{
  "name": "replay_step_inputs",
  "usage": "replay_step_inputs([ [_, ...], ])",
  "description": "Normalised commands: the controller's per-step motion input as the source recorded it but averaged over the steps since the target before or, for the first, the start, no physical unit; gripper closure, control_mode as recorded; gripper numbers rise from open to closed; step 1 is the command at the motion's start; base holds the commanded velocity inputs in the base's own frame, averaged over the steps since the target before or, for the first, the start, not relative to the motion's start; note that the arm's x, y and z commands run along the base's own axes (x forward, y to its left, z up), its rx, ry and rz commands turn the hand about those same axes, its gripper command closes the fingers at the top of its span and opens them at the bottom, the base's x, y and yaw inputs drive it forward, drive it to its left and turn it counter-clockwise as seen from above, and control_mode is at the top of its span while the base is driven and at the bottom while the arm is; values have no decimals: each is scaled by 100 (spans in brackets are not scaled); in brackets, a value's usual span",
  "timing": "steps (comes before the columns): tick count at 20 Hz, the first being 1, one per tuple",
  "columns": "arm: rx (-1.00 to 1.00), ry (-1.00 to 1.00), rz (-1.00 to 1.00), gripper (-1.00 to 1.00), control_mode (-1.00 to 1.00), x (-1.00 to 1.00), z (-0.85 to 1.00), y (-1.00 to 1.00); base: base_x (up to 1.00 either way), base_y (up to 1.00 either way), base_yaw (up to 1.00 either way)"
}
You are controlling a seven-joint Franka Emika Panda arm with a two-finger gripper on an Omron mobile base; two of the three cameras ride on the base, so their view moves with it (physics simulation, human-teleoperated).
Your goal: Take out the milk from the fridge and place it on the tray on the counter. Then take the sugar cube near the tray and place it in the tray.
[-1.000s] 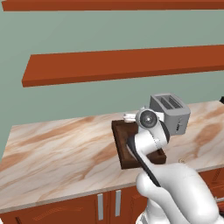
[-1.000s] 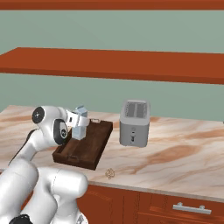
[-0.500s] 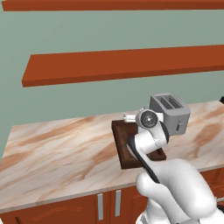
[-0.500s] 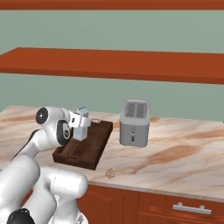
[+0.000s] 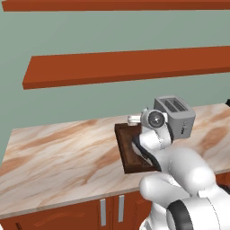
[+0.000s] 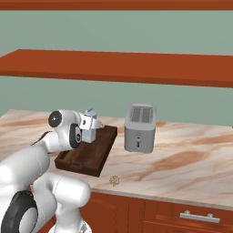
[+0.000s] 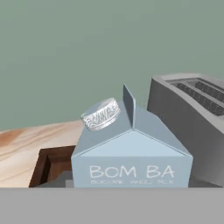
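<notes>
As catalogued from the robot's side outward, landmark being the tray (image 6: 86,154):

Item 1, sugar cube (image 6: 114,180): small pale lump on the surface (image 6: 191,159), just off the tray's near corner toward the cabinet edge, apart from the rim. Untouched; second half of the task judged not yet begun.

Item 2, tray: dark brown wood, raised rim, lying on the surface left of the toaster (image 6: 140,128), near it but not touching.

Item 3, end effector (image 6: 86,129): over the tray's far end. Fingertips hidden behind the carton and wrist, so whether it is clamped or released cannot be told.

Item 4, milk (image 7: 131,151): pale blue-grey gabled carton with a ribbed cap, upright, at the end effector above the tray's far end. Its base is hidden, so whether it rests on the tray floor or hangs just above cannot be told.

Item 5, toaster: grey, two slots, beyond and to the right of the tray.

Status: milk is out of the fridge and at the tray; release unconfirmed; sugar cube transfer outstanding
</notes>
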Motion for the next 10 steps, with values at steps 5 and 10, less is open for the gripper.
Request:
replay_step_inputs([
  [5,0,0,6,100,-100,15,-15,-1,0,0,0],
  [10,0,-6,6,100,-100,0,-9,0,0,0,0],
])
